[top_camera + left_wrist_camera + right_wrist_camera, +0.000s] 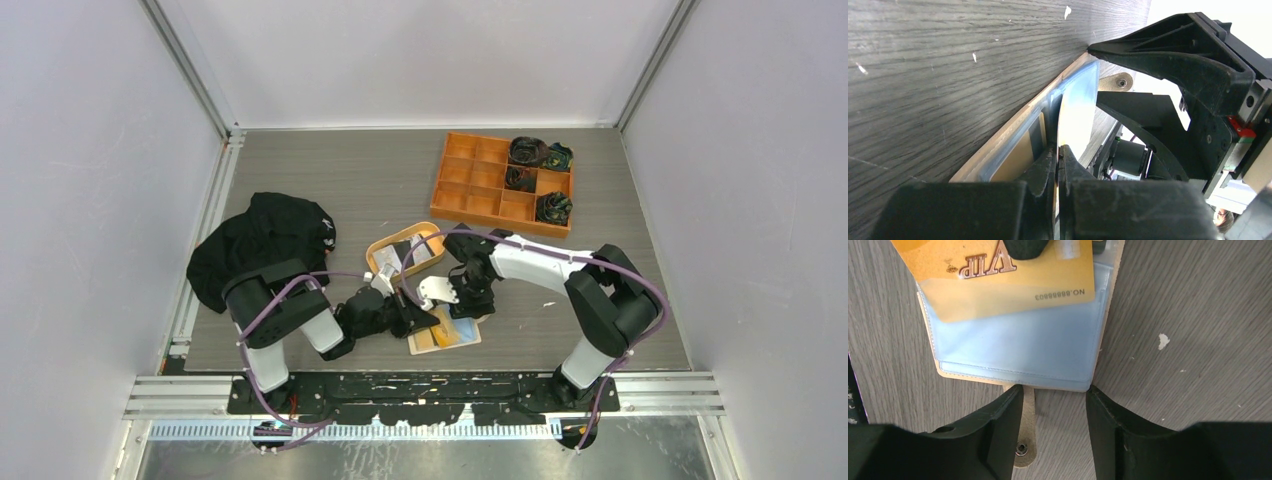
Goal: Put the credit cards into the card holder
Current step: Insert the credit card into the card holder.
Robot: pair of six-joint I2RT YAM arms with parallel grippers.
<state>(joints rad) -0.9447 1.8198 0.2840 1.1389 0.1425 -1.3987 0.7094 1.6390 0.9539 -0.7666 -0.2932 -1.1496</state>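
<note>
Pinched, seemingly, in left gripper (1058,156): gold card (1013,290), long edge first, part-way into card holder (1013,347) at near edge of table (330,180). Spread apart at its tab end: right gripper (1055,407).

Black cloth (262,245), oval tray (374,252), orange box (470,182) lie apart.

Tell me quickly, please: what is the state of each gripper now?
Left gripper: closed on the gold card.
Right gripper: open, holding nothing, its fingers either side of the card holder's snap tab.
</note>
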